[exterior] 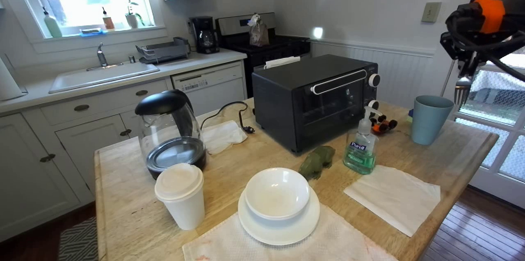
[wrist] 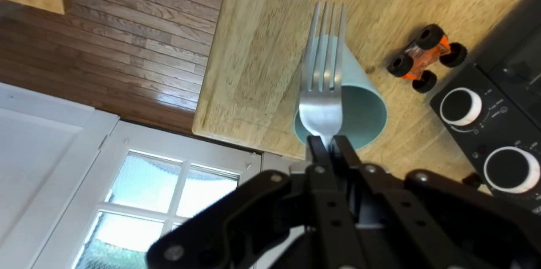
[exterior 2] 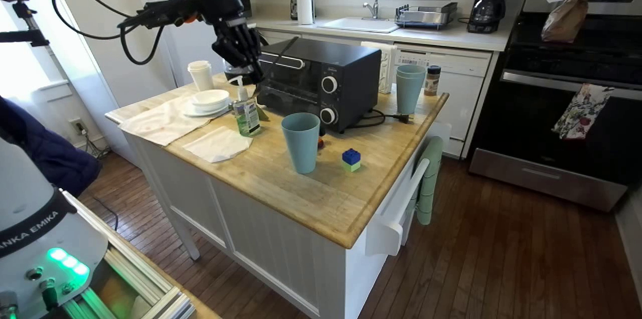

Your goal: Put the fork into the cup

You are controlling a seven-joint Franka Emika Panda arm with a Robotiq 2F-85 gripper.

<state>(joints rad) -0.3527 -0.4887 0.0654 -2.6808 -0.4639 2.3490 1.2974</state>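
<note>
The fork (wrist: 322,112) is silver and hangs tines down from my gripper (wrist: 327,140), which is shut on its neck. It also shows in an exterior view (exterior: 462,88). The teal cup (wrist: 365,110) stands upright on the table, also visible in both exterior views (exterior: 431,121) (exterior 2: 301,144). In the wrist view the fork overlaps the cup's mouth and side. In an exterior view my gripper (exterior: 468,71) holds the fork just right of the cup's rim; in the opposite picture the gripper (exterior 2: 255,72) is up and left of the cup. The fork's handle sticks out past the jaws.
A black toaster oven (exterior: 316,101) stands beside the cup. An orange toy car (wrist: 427,55), a blue-green block pair (exterior 2: 351,159) and a sanitizer bottle (exterior: 361,152) are near it. Stacked teal cups (exterior 2: 409,88) stand behind the oven. The table edge (wrist: 205,91) is close.
</note>
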